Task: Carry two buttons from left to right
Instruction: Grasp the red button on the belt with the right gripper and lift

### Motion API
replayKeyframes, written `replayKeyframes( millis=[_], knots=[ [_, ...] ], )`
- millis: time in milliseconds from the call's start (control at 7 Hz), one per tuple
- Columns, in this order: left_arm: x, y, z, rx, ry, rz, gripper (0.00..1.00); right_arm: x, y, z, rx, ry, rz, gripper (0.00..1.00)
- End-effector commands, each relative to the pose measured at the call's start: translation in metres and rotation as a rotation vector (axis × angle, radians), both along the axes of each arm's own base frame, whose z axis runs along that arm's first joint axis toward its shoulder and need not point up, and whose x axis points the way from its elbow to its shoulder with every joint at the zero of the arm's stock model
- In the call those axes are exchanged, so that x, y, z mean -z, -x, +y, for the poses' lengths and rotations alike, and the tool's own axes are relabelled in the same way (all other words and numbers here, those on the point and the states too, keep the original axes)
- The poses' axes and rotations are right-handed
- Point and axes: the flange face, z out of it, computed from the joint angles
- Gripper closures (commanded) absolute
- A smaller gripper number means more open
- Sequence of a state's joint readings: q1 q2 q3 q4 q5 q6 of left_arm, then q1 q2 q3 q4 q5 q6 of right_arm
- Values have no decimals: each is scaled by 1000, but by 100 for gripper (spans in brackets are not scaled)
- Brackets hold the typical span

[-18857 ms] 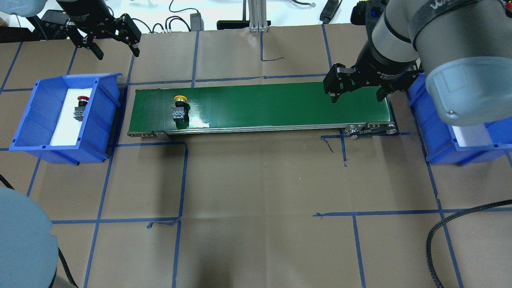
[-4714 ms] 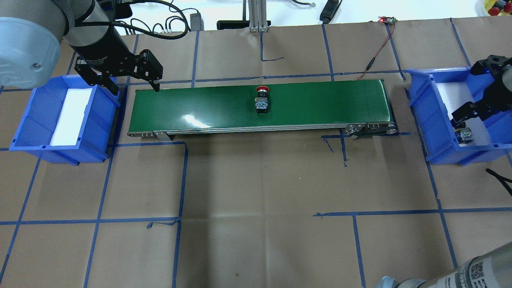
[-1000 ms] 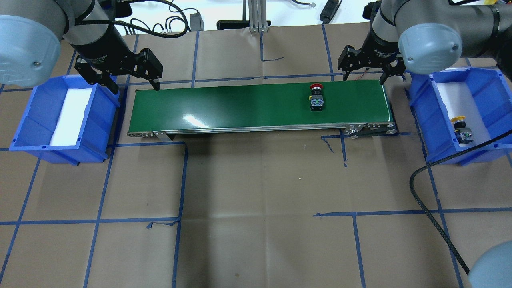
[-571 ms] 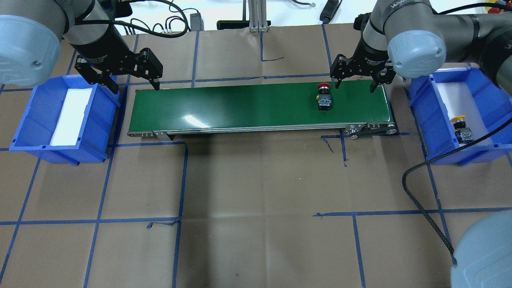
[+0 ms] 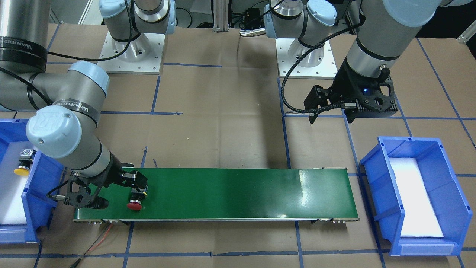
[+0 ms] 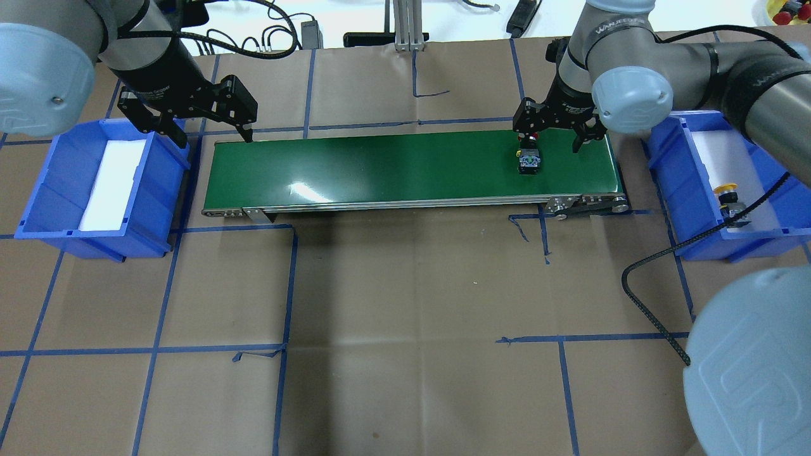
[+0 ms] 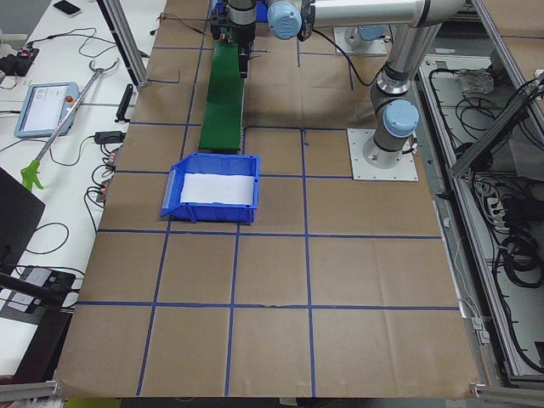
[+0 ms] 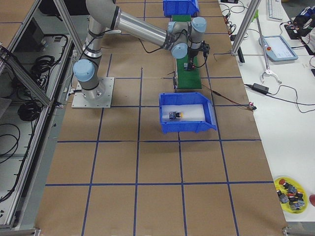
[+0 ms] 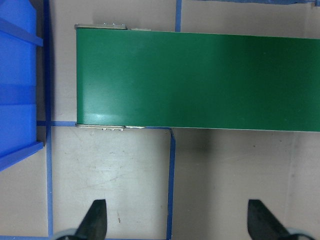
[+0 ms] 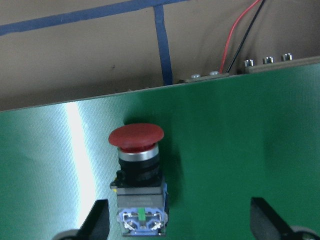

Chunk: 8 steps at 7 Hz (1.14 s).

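Note:
The red button (image 6: 530,163) lies on its side on the green conveyor belt (image 6: 393,171) near its right end, cap toward the far edge. My right gripper (image 6: 551,138) is open and low over it. In the right wrist view the red button (image 10: 136,150) sits between the spread fingers (image 10: 97,220), close to the left one and untouched. It also shows in the front view (image 5: 134,204) under the right gripper (image 5: 111,193). The yellow button (image 6: 728,196) lies in the right blue bin (image 6: 684,177). My left gripper (image 6: 212,132) is open and holds nothing, hovering by the belt's left end.
The left blue bin (image 6: 44,190) shows only its white liner. A black cable (image 6: 652,316) loops over the table at the right. A red wire (image 5: 100,234) trails from the belt's right end. Blue tape lines cross the brown paper.
The red button rode the belt to the right. My right gripper came down over it, so it now lies between the open fingers. The left arm has moved.

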State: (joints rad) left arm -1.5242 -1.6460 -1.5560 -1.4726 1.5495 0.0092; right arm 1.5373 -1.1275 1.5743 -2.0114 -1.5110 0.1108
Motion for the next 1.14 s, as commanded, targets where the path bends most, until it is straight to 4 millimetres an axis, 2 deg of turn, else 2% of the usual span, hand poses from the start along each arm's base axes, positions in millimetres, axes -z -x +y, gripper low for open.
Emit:
replayKeyframes(
  millis=[0,143,286,429,571,714,857,1000],
  knots=[
    [-1,0,0,1,2,0,0,25,0,-8,-2,-12,0,1],
    [-1,-1,0,-1,2,0,0,35,0,-9,-3,-27,-1,2],
    [-1,0,0,1,2,0,0,37,2,-10,-2,-32,0,36],
    [-1,0,0,1,2,0,0,34,2,-8,-3,-43,8,79],
    [0,0,-1,1,1,0,0,31,2,-3,-7,-72,6,94],
    [-1,0,0,1,2,0,0,23,5,-2,-10,-68,20,95],
    [-1,0,0,1,2,0,0,1,11,1,-28,-35,24,95],
    [-2,0,0,1,4,0,0,-39,27,12,-5,-6,24,95]
  ],
)
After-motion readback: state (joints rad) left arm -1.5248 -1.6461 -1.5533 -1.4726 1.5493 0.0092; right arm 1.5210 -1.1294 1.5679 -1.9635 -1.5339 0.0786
